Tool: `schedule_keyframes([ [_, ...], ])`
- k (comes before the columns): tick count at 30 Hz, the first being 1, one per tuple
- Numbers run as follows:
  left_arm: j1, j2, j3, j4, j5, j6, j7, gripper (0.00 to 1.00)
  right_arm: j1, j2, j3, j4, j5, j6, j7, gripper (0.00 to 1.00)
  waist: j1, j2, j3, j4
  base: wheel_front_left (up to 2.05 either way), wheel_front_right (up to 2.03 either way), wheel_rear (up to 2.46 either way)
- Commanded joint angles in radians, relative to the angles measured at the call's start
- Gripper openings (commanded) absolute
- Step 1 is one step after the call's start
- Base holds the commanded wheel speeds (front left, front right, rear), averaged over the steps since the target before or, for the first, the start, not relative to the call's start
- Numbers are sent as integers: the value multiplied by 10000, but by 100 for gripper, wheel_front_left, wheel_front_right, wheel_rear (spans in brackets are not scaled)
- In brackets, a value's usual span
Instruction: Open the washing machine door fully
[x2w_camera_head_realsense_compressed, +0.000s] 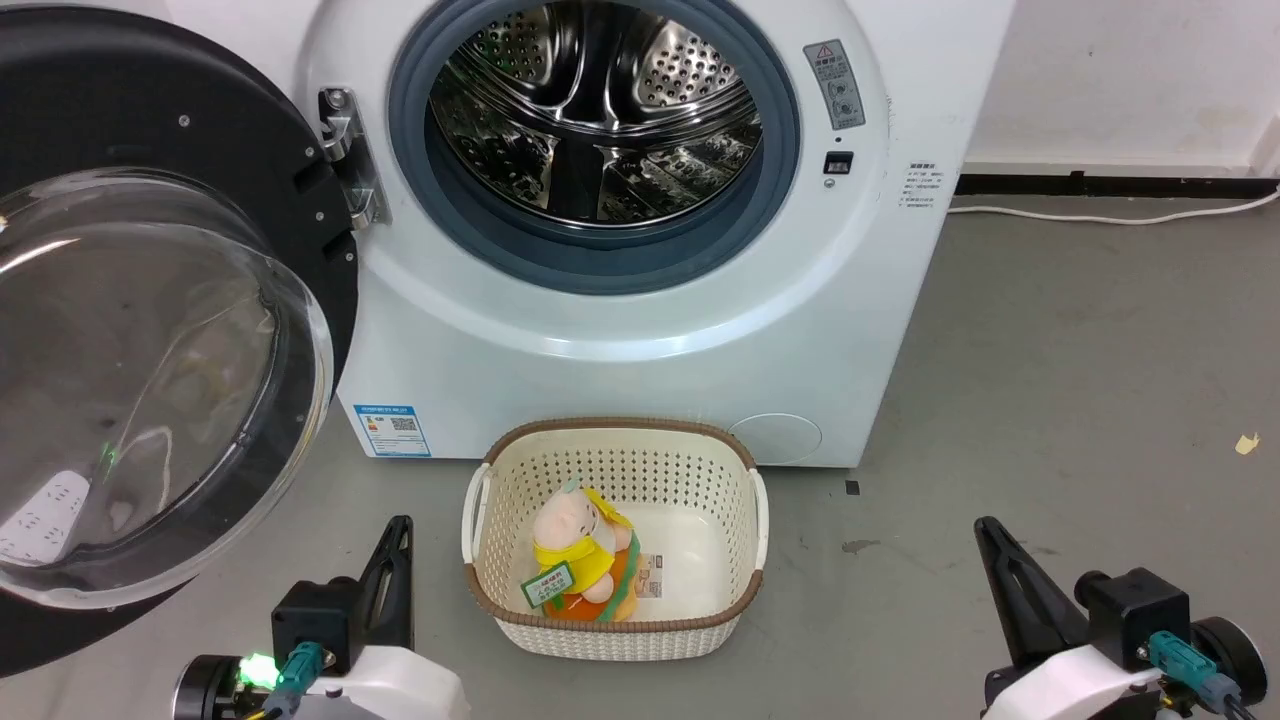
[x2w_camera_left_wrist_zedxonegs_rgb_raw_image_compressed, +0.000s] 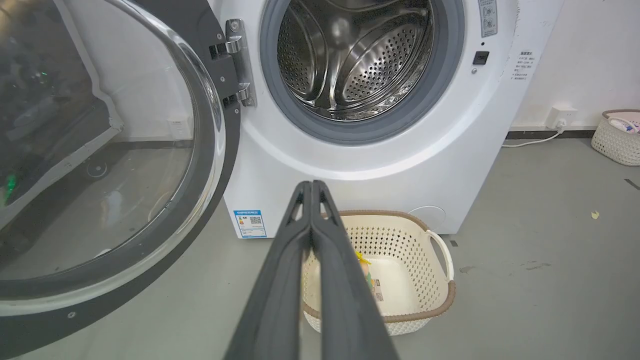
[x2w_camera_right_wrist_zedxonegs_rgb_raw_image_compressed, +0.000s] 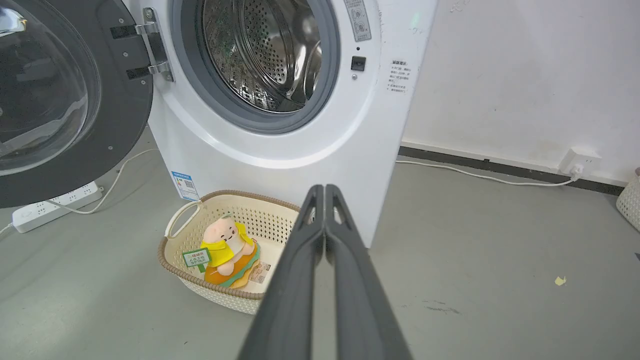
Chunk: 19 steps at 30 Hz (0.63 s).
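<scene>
The door (x2w_camera_head_realsense_compressed: 150, 350) stands swung wide at the washer's (x2w_camera_head_realsense_compressed: 620, 340) left. Low on the washer's front is a blue QR label (x2w_camera_head_realsense_compressed: 392, 430), and right of the drum a grey warning sticker (x2w_camera_head_realsense_compressed: 836, 84); the print on both is unreadable. The left gripper (x2w_camera_left_wrist_zedxonegs_rgb_raw_image_compressed: 311, 187) and right gripper (x2w_camera_right_wrist_zedxonegs_rgb_raw_image_compressed: 324, 190) are pressed together, empty.

Grey floor (x2w_camera_head_realsense_compressed: 1080, 400) across the lower frame: white washing machine (x2w_camera_head_realsense_compressed: 640, 360) stands on it top centre, cream perforated basket (x2w_camera_head_realsense_compressed: 620, 465) just in front at bottom centre, yellow scrap (x2w_camera_head_realsense_compressed: 1246, 443) far right, white power strip (x2w_camera_right_wrist_zedxonegs_rgb_raw_image_compressed: 50, 209) at left, second pale basket (x2w_camera_left_wrist_zedxonegs_rgb_raw_image_compressed: 617, 142) at right edge.
</scene>
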Motion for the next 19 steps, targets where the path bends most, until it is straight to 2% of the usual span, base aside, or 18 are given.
schedule_keyframes([
  [1, -132, -59, 92, -80, 117, -29, 48, 0, -138, 60, 0, -88, -49, 6, 46, 0, 0, 0, 2, -4, 0, 0, 0],
  [19, -190, -138, 406, -295, 402, -140, 416, 0, -301, 76, 6, -225, -176, 8, 416, 0, 0, 0, 29, -62, 0, 0, 0],
])
